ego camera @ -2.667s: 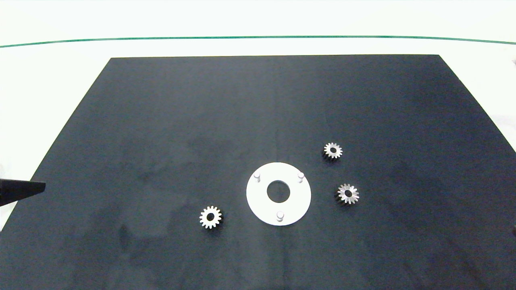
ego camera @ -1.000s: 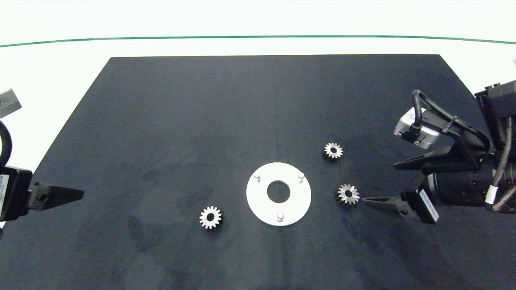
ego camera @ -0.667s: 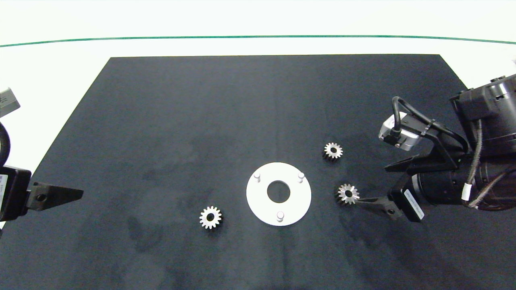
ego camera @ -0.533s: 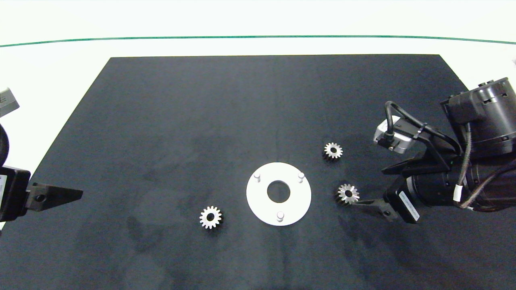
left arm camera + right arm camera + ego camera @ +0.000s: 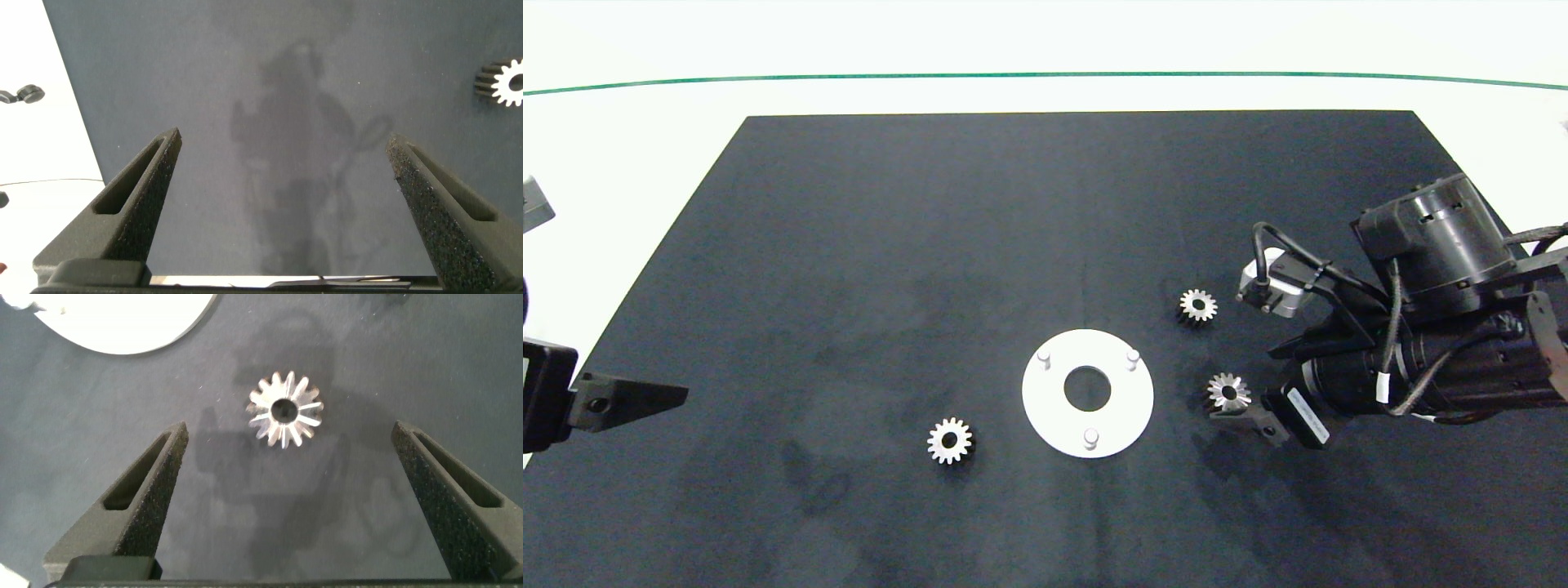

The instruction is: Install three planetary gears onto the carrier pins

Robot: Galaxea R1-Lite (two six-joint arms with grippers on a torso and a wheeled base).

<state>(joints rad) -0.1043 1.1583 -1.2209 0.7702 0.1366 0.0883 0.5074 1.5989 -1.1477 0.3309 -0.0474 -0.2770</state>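
- Silvery metal, toothed all round: the nearest gear (image 5: pixel 1228 392) lies flat on the black mat (image 5: pixel 931 245), just beside the white disc (image 5: pixel 1058 425) on its right-arm side, touching nothing.
- The right gripper (image 5: pixel 286 490) hangs over this gear with its fingers spread wide and holding nothing; the gear sits ahead of the fingertips, roughly centred in the gap, bore upward, so it has no long axis to line up with.
- I judge the coming move turns on this: the fingers must advance and drop to straddle the gear before closing.
- A second gear (image 5: pixel 1198 305) lies farther back on the same side, and a third gear (image 5: pixel 949 441) on the disc's other side, nearer the left arm.
- All three carrier pins (image 5: pixel 1089 438) stand bare.
- The left gripper (image 5: pixel 286 204) waits at the mat's left edge, wide open and empty.
- The right wrist view shows the gear's centring between the fingers; the head view hides one finger behind the wrist but shows the whole layout.
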